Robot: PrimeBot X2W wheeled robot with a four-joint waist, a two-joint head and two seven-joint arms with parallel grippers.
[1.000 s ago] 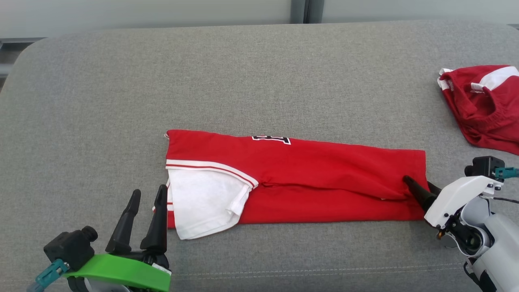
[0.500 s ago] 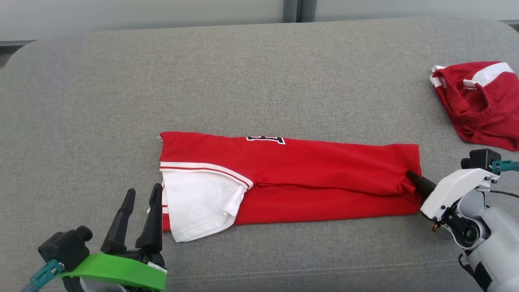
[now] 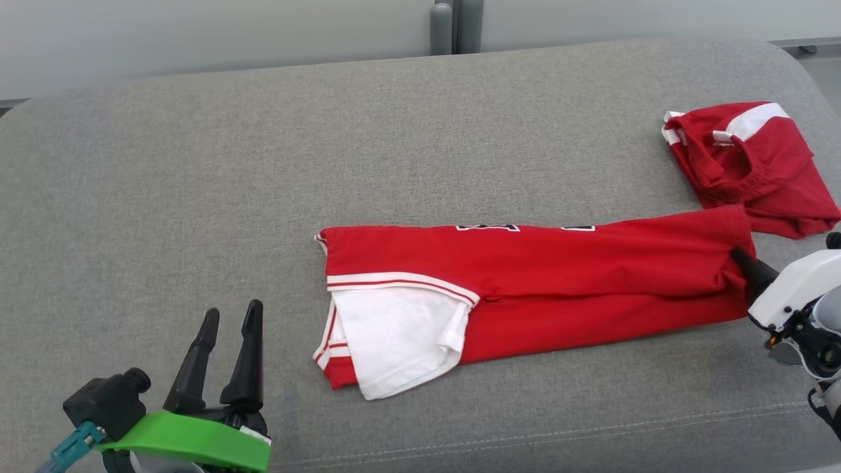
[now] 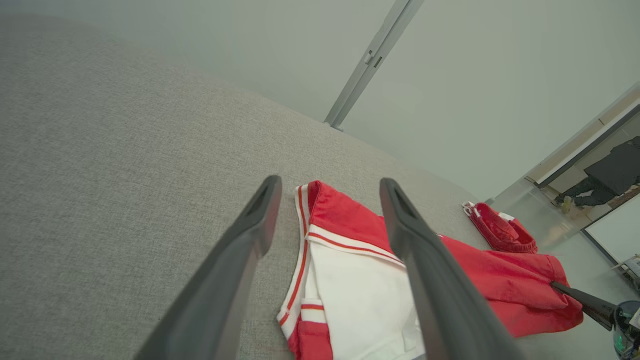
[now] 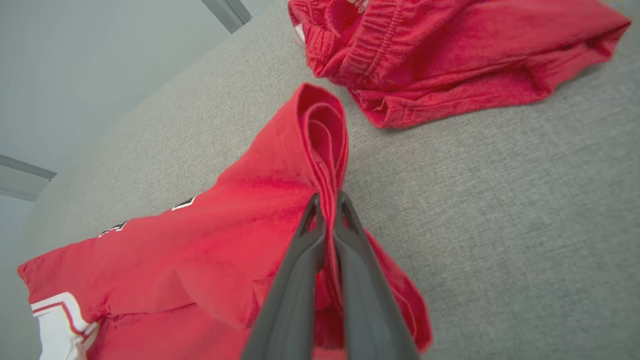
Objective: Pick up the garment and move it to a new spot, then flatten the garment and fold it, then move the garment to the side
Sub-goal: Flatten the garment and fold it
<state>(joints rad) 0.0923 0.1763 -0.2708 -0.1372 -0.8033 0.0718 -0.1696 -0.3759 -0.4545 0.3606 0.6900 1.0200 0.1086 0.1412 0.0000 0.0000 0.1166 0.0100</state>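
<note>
Dragging jersey (image 3: 591, 263) rightward, right tool (image 3: 737, 253) clamped on it; left tool (image 3: 233, 313) spread, empty.

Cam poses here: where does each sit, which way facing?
Head: on the head, facing forward-down at grey cushion; left tool open, right tool pinching red jersey.
Left wrist: on left wrist, along its spread fingers toward jersey's white sleeve.
Right wrist: on right wrist, along shut fingers clamping jersey; red shorts beyond.
Shared: all show jersey and shorts.

Left gripper (image 3: 233, 310) agape; right gripper (image 3: 737, 253) tight together
</note>
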